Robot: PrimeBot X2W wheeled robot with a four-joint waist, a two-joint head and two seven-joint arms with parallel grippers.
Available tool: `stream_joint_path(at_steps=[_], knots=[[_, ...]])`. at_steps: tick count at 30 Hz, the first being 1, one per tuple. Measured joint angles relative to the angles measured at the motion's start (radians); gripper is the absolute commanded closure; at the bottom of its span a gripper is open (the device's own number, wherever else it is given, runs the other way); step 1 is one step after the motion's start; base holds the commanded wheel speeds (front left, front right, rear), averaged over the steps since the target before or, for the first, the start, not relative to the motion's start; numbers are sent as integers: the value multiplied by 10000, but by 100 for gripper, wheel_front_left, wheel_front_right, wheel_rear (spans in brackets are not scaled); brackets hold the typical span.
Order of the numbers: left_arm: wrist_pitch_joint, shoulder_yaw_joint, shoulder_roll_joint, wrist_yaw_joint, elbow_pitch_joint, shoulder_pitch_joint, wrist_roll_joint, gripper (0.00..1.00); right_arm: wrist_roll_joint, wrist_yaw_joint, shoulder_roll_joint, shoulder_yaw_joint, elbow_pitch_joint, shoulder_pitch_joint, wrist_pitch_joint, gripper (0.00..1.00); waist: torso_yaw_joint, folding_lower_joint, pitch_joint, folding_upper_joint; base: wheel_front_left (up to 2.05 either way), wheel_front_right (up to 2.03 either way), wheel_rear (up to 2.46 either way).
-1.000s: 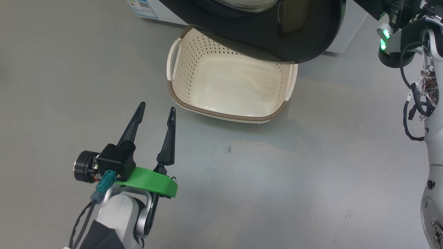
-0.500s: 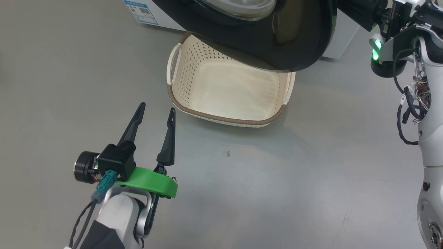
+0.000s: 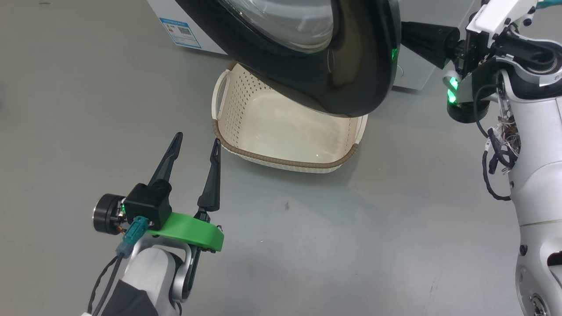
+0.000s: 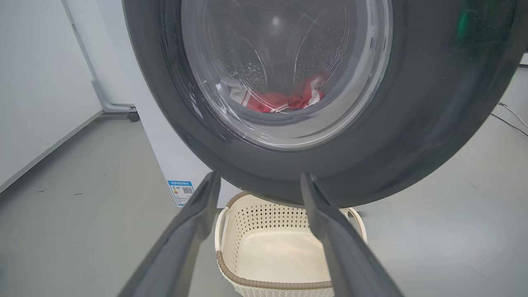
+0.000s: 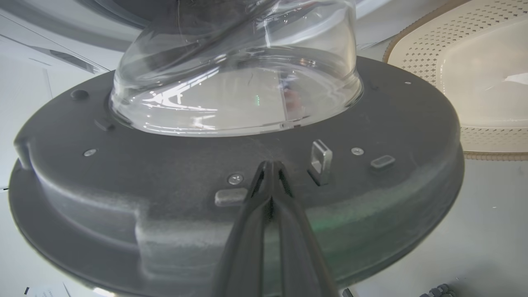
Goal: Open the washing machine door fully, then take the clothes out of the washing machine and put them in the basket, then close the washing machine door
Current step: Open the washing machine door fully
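Note:
The washing machine door (image 3: 351, 87), glossy black with a clear glass bowl (image 5: 235, 82), hangs partly open over the cream basket (image 3: 281, 158). My right gripper (image 5: 270, 165) is shut with nothing held, its tips against the door's black inner rim (image 5: 371, 123); in the head view its dark fingers (image 3: 421, 39) meet the door's right edge. My left gripper (image 3: 196, 139) stands open above the floor, left of the basket. In the left wrist view the red and white clothes (image 4: 280, 99) lie in the drum, seen through the door's glass (image 4: 412, 123), above the basket (image 4: 268, 255).
The white washing machine (image 3: 193, 26) with its blue label (image 3: 180, 31) stands at the top left. My right arm's pale body (image 3: 535, 175) with loose cables fills the right side. Grey floor surrounds the basket. A wheeled stand leg (image 4: 123, 111) is by the left wall.
The door has swung further left over the basket, with my shut right gripper following against its inner side. The head view has shifted a little. My left gripper has stayed put.

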Motion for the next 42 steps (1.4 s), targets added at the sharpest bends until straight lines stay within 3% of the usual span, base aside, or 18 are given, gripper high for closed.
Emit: stream_joint_path(at_steps=[42], knots=[[0,92,2,10,36,401,157,0,1066,-2,629,1409,73,1555,786,100,-67,0,-1061,-1,0,0,0]])
